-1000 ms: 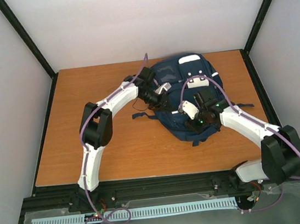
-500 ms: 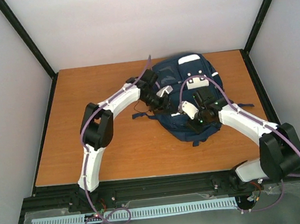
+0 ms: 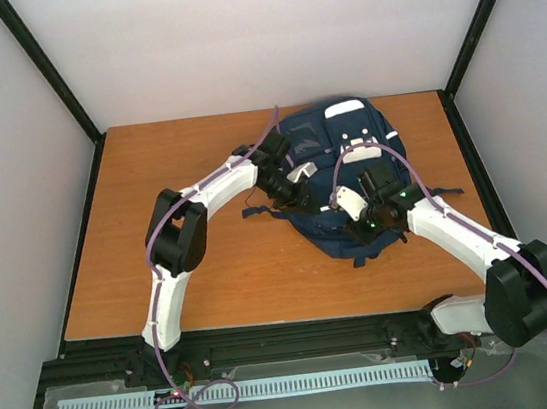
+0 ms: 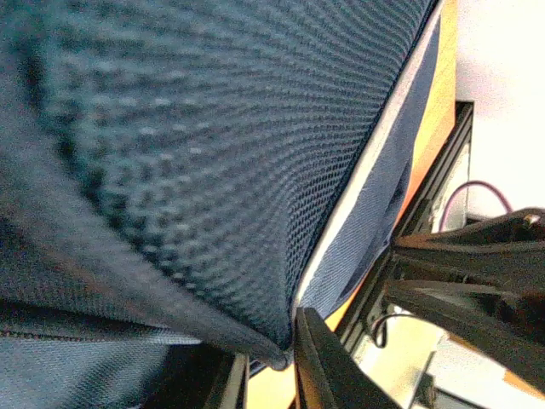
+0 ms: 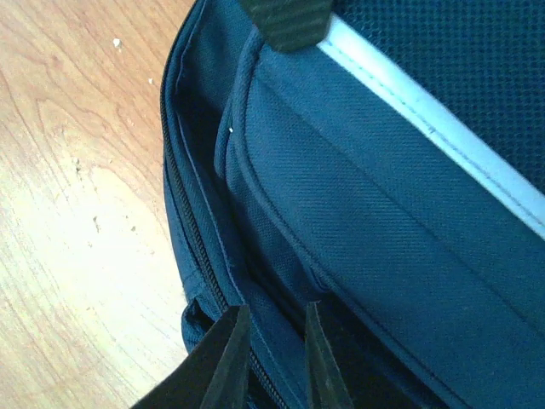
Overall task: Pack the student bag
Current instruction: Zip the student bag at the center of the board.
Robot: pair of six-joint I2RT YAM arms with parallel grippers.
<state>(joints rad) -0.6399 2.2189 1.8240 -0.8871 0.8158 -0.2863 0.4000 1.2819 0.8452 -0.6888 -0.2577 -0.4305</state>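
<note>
The student bag (image 3: 331, 146), navy with a white patch at its far end, lies flat on the wooden table (image 3: 157, 240). My left gripper (image 3: 301, 187) is at the bag's left side. In the left wrist view its narrow jaws (image 4: 268, 375) are shut on a rolled edge of the bag's mesh fabric (image 4: 204, 170). My right gripper (image 3: 359, 221) is at the bag's near end. In the right wrist view it (image 5: 272, 358) straddles a fold of navy cloth beside the zipper (image 5: 192, 230). The bag's inside is hidden.
Dark straps (image 3: 259, 209) trail off the bag's left side, and another strap (image 3: 445, 192) trails to the right. Black frame posts and pale walls close in the table on three sides. Purple cables loop over both arms.
My left gripper has crept slightly nearer along the bag's left edge. The right arm's elbow has swung outward to the right, and its gripper has stayed nearly in place on the bag.
</note>
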